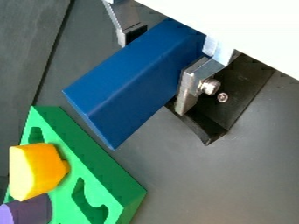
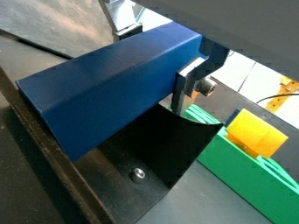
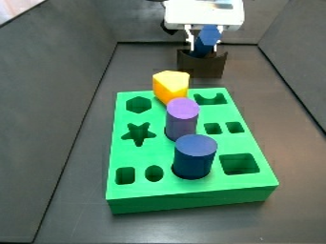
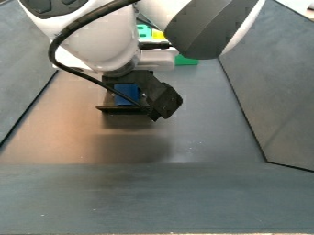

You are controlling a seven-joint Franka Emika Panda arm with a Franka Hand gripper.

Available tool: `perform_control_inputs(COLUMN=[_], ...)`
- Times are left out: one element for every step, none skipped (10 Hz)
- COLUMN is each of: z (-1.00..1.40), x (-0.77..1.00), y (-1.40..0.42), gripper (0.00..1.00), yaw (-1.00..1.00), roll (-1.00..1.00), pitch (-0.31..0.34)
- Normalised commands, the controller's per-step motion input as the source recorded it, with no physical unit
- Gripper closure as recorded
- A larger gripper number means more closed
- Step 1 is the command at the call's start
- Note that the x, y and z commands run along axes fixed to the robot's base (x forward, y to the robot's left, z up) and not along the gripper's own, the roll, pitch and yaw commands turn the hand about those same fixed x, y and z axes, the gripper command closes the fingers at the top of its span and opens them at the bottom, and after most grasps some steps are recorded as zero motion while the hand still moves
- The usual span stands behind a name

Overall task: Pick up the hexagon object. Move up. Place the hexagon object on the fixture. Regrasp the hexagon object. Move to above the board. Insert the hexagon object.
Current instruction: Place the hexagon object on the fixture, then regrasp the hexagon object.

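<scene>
The hexagon object (image 1: 122, 92), a long blue prism, lies between the fingers of my gripper (image 1: 158, 57), which is shut on it near one end. Both wrist views show a silver finger (image 2: 190, 79) pressed against its side. The prism (image 2: 111, 87) sits right over the dark fixture (image 2: 163, 157), and I cannot tell whether they touch. In a side view the gripper (image 3: 204, 40) hangs at the far end of the floor over the fixture (image 3: 208, 63). The green board (image 3: 249, 186) lies nearer the camera. Another side view shows the blue prism (image 4: 127, 93) at the fixture (image 4: 123, 111) under the arm.
A yellow piece (image 3: 171, 86), a purple cylinder (image 3: 181, 119) and a dark-blue cylinder (image 3: 193, 155) stand in the board, beside open star, hexagon and square holes. The board's corner (image 1: 82, 175) lies close to the fixture (image 1: 239, 96). Dark walls ring the floor.
</scene>
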Motion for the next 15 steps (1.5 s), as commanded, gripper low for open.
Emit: perform_control_inputs(z=[-0.48, -0.47, -0.47, -0.17, 0.0, 1.0, 1.0, 1.0, 1.0, 1.0, 0.88, 0.7, 0.44, 0.24, 0.89], x=[0.09, 0.09, 0.09, 0.0, 0.0, 0.0, -0.01, -0.02, -0.02, -0.03, -0.03, -0.03, -0.03, -0.03, 0.0], y=[0.18, 0.18, 0.18, -0.5, 0.0, 0.0, 0.0, 0.0, 0.0, 0.0, 0.01, 0.01, 0.01, 0.01, -1.0], gripper=[1.0, 1.0, 1.0, 1.0, 0.0, 0.0, 0.0, 0.0, 0.0, 0.0, 0.0, 0.0, 0.0, 0.0, 0.0], yaw=[-0.07, -0.06, -0.04, 0.0, 0.0, 0.01, 0.02, 0.02, 0.01, 0.01, 0.01, 0.0, -0.01, -0.01, 0.01], roll=[-0.1, -0.1, -0.1, 0.0, 0.0, -0.03, -0.02, 0.0, 0.01, 0.02, 0.02, 0.03, 0.04, 0.04, 1.0], pitch=[-0.04, -0.04, -0.04, 0.0, 0.0, 0.022, 0.022, 0.025, 0.03, 0.036, 0.042, 0.051, 0.06, 0.066, 0.076])
